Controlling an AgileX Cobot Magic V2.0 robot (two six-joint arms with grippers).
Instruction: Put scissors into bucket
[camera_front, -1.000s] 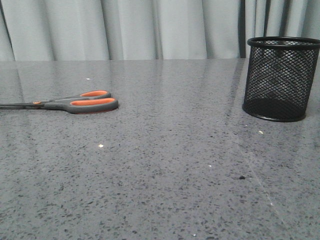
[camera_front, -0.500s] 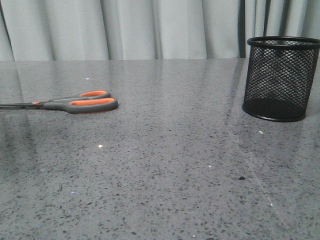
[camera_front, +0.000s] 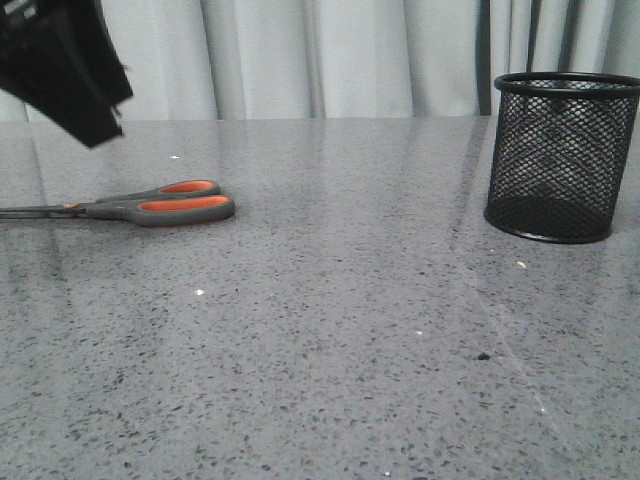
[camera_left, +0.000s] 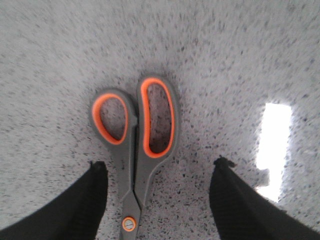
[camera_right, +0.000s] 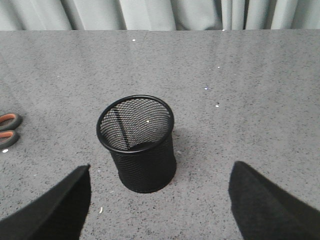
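Front view: scissors (camera_front: 150, 206) lie flat on the grey speckled table (camera_front: 330, 330) at 9 o'clock, handles toward centre; bucket (camera_front: 560, 155) stands upright at 3 o'clock, well apart. Left gripper (camera_left: 160, 167) hangs above the scissors — fingers apart, straddling the handles, touching nothing; right gripper (camera_right: 160, 172) — fingers apart, held back from the bucket, holding nothing.

The table (camera_front: 330, 330) looks like polished speckled grey stone, with a dull sheen and a pleated, matt cloth curtain (camera_front: 300, 55) behind it. The scissors (camera_front: 150, 207) have smooth matt grey plastic handles with 2 orange loop linings and thin dark metal blades. The bucket (camera_front: 560, 155) is black wire mesh with a smooth solid rim.
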